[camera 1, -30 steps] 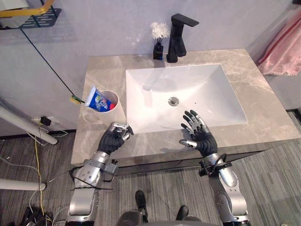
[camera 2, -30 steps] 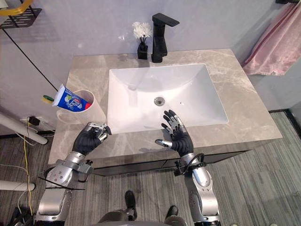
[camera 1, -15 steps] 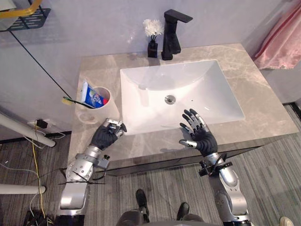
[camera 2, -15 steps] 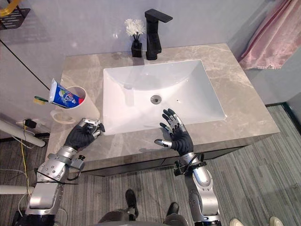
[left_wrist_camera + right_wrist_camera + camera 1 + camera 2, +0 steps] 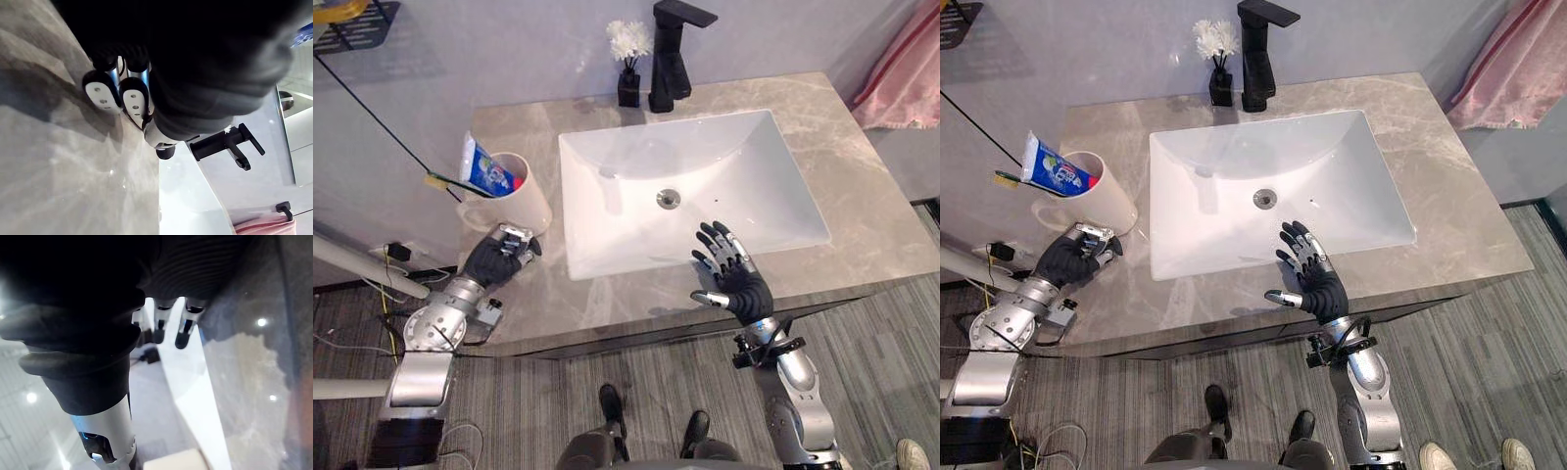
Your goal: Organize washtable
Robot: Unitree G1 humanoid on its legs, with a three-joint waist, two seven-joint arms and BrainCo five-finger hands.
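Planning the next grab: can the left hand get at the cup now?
Probably yes: the cup stands just beyond the left hand on the counter, nothing between them; its fingers are curled.

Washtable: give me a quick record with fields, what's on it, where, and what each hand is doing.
counter: grey marble, white sink set in the middle
back edge: black faucet, with a small black vase of white flowers to its left
left side: cream cup holding a toothpaste tube and a toothbrush
left hand: fingers curled, holding nothing, just in front of the cup; contact unclear
right hand: open, fingers spread, over the sink's front rim
beyond the counter: pink towel hanging at the right
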